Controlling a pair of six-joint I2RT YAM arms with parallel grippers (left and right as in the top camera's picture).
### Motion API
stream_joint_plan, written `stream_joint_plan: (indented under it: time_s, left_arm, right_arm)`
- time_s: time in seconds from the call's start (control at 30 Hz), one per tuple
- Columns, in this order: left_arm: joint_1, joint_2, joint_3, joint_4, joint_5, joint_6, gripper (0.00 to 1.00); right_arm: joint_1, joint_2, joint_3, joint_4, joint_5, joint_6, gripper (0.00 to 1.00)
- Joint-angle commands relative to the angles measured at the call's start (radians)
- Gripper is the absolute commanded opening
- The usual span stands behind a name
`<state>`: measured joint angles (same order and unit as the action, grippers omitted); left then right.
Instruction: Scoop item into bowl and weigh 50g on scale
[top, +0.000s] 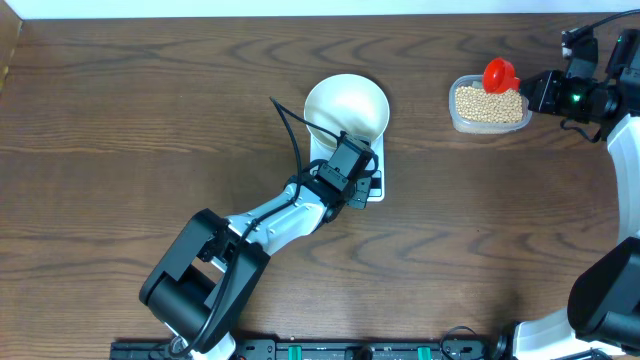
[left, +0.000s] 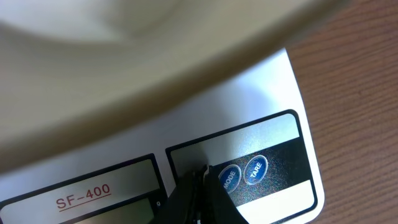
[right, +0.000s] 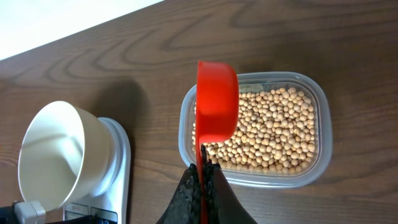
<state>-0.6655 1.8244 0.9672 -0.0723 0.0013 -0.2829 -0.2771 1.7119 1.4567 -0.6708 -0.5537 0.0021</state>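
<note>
Both jaw pairs press together: left gripper (left: 200, 182) forms a blunt tip to prod the panel just left of the MODE button (left: 229, 178) on the scale (left: 261, 93); right gripper (right: 202, 173) pinches the red scoop (right: 217, 99) by its handle over soybeans (right: 273, 130).

Looks like a robotics lab bench to me, not a kitchen; the dark wood-grain table (top: 100, 120) has two robot arms on it, the left arm (top: 260, 225) trailing loose black cables, the right arm (top: 605, 290) off at the side; a black rail (top: 330, 350) with green fittings runs along the near edge; the only kitchen stuff is a scale (left: 261, 106), white bowl (top: 345, 105), clear tub (right: 323, 124) of beans (right: 273, 130) and a red scoop (right: 217, 99)
</note>
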Motion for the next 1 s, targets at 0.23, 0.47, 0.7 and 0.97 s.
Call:
stream_joint_plan:
  time_s: [0.23, 0.47, 0.7, 0.97]
  left_arm:
    - [-0.008, 0.13, -0.034, -0.043, -0.047, -0.01, 0.07]
    - [-0.008, 0.13, -0.034, -0.077, -0.112, -0.029, 0.07]
    - [-0.008, 0.13, -0.034, -0.103, -0.119, -0.037, 0.07]
    - [-0.008, 0.13, -0.034, -0.122, -0.135, -0.071, 0.07]
  right_arm:
    - [0.004, -0.004, 0.009, -0.003, -0.023, -0.019, 0.01]
    - [0.004, -0.004, 0.009, -0.003, -0.023, -0.019, 0.01]
    - [0.004, -0.004, 0.009, -0.003, -0.026, -0.019, 0.01]
    - [0.004, -0.004, 0.009, -0.006, -0.027, -0.019, 0.01]
